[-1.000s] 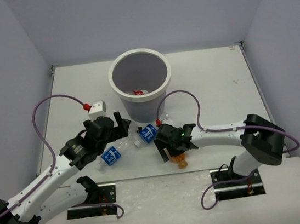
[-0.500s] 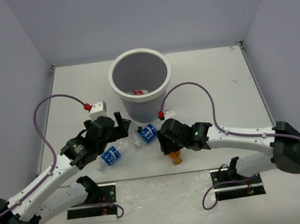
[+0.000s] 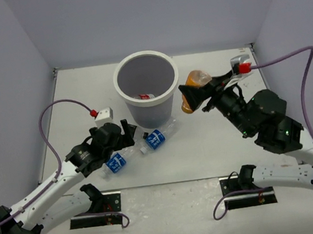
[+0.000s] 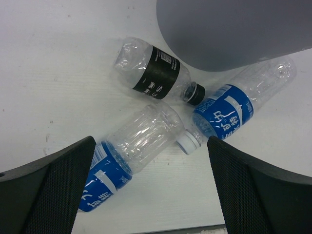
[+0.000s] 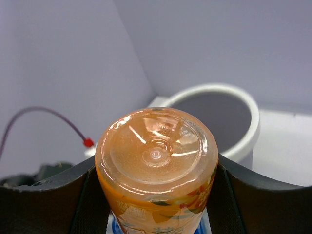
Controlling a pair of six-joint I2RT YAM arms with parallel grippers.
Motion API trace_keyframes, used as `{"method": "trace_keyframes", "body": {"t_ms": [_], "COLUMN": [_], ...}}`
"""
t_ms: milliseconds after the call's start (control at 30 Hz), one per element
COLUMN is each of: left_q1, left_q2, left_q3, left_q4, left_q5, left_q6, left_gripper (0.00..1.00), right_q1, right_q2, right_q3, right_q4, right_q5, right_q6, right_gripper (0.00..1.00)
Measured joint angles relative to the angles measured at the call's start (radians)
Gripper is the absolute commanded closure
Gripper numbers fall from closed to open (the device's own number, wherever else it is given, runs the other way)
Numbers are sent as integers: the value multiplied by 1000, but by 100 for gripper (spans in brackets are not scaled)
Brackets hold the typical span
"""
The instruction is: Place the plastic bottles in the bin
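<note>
The bin [image 3: 118, 81] stands at the back centre with a red-white labelled bottle [image 3: 144, 96] inside. My right gripper [image 3: 193, 94] is shut on an orange bottle [image 3: 196, 84], held in the air just right of the bin's rim. In the right wrist view the orange bottle [image 5: 156, 161] fills the jaws base first, with the bin's rim [image 5: 214, 90] behind. My left gripper [image 3: 126, 131] is open, low over the table. In the left wrist view it [image 4: 150, 146] hovers above a blue-labelled bottle [image 4: 131, 156]. A second blue-labelled bottle [image 4: 239, 105] and a dark-labelled bottle [image 4: 153, 73] lie beside the bin's wall [image 4: 229, 29].
Both blue-labelled bottles [image 3: 116, 161] [image 3: 155, 139] lie in front of the bin. Grey walls close the table on the left, back and right. Purple cables loop off both wrists. Two black mounting plates [image 3: 96, 208] [image 3: 250, 190] sit at the near edge.
My right arm has lifted the orange bottle from the table in front of the bin up to the right of the bin's rim. My left gripper has barely moved.
</note>
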Motion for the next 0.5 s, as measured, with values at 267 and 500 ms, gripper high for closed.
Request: {"method": "trace_keyframes", "body": {"t_ms": [267,500], "left_q1": [0,0], "left_q2": [0,15], "left_q3": [-2,-16], "left_q4": [2,3], "left_q5": [15,23], "left_q6": [-3,-7], "left_gripper": [0,0], "right_q1": [-90,-239], "right_q2": [312,663], "right_q3": [421,715], "right_q4": [82,-3], "right_q5": [36,-83], "right_q6": [-197,-181], "right_gripper": [100,83]}}
